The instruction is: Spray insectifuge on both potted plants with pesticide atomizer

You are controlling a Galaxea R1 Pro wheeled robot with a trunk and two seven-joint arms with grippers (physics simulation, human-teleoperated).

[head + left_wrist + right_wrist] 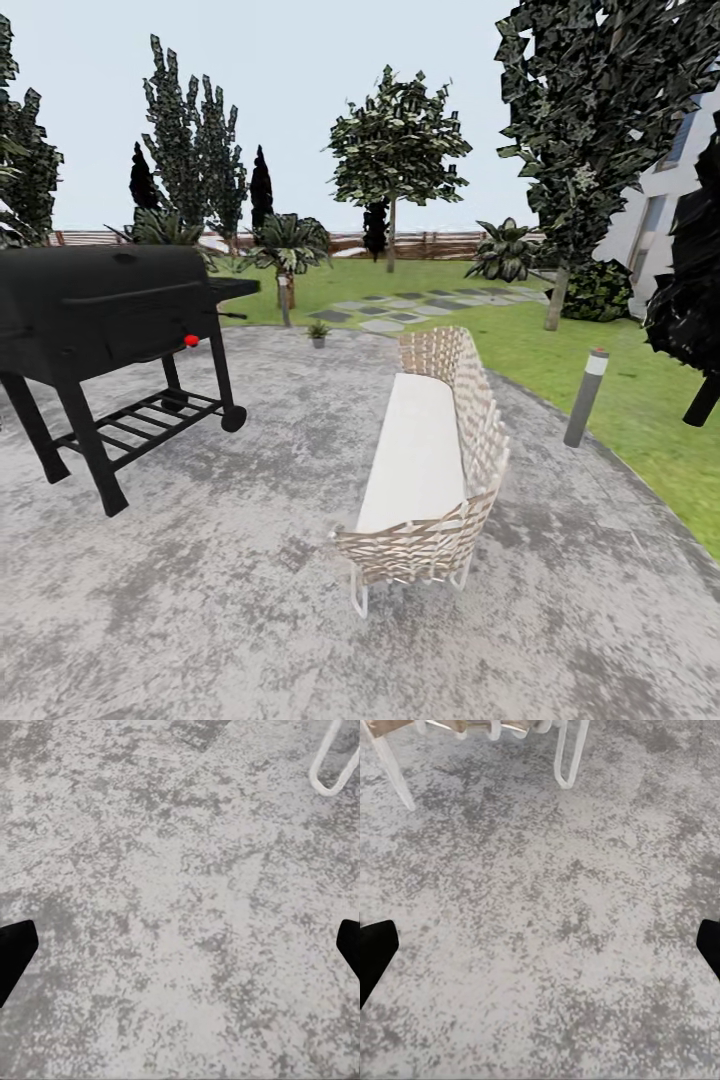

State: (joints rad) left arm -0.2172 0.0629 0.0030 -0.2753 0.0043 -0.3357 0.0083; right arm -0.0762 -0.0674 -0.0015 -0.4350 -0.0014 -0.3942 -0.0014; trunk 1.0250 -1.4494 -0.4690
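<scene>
On the patio, in transit; one potted plant far ahead, no atomizer visible.

Head view: a small potted plant (318,332) sits at the far edge of the grey patio (250,560), just before the stepping stones (400,310), well apart from the robot. It lies ahead and slightly left, in the gap between the black grill (105,310) and the woven bench (440,450). The second pot and the pesticide atomizer cannot be made out. The left tool (180,952) and right tool (540,952) both hang over bare paving, fingers spread wide, nothing between them. Judgement: neither arm is nearer yet; the base must close in first.
</scene>
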